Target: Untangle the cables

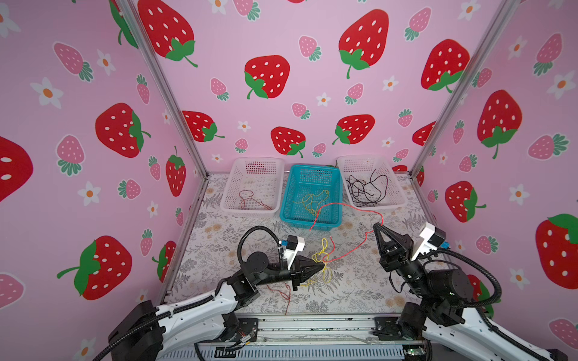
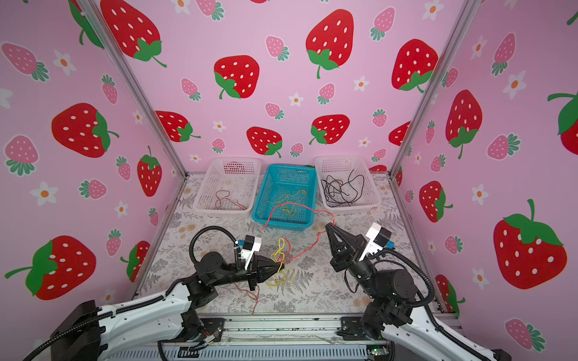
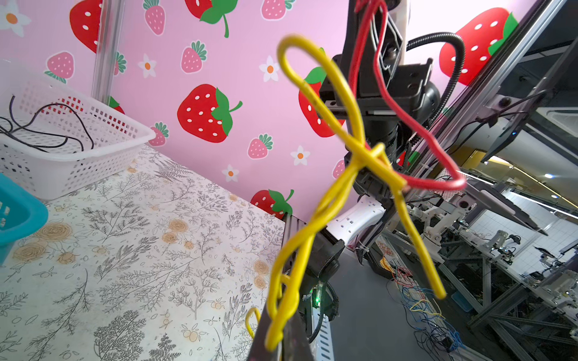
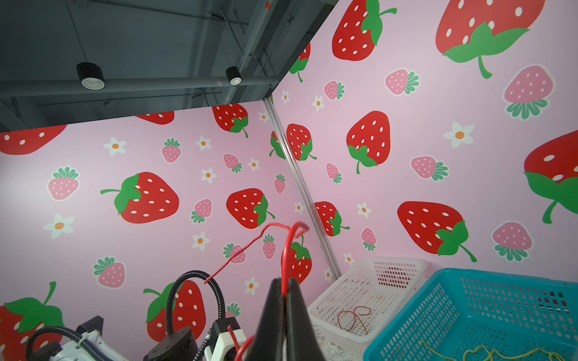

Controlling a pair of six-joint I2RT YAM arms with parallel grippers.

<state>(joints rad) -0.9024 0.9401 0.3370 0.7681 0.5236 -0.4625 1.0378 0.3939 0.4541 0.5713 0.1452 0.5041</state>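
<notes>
Three baskets sit across the middle of both top views on the floral table point(image 1: 215, 250): a left white basket point(image 1: 250, 213) with a dark red cable point(image 1: 241, 201), a blue basket point(image 1: 309, 223) with yellow strands point(image 1: 311, 201), and a right white basket point(image 1: 375, 206) with black cables point(image 1: 359, 187). Lower centre, the left gripper point(image 1: 322, 266) is clamped on a looped yellow cable point(image 3: 355, 165); right of it, the right gripper point(image 1: 376, 225) pinches a bright red cable point(image 4: 283, 265) that arcs over the blue basket's front and tangles into the yellow loops beside the left gripper's tip.
</notes>
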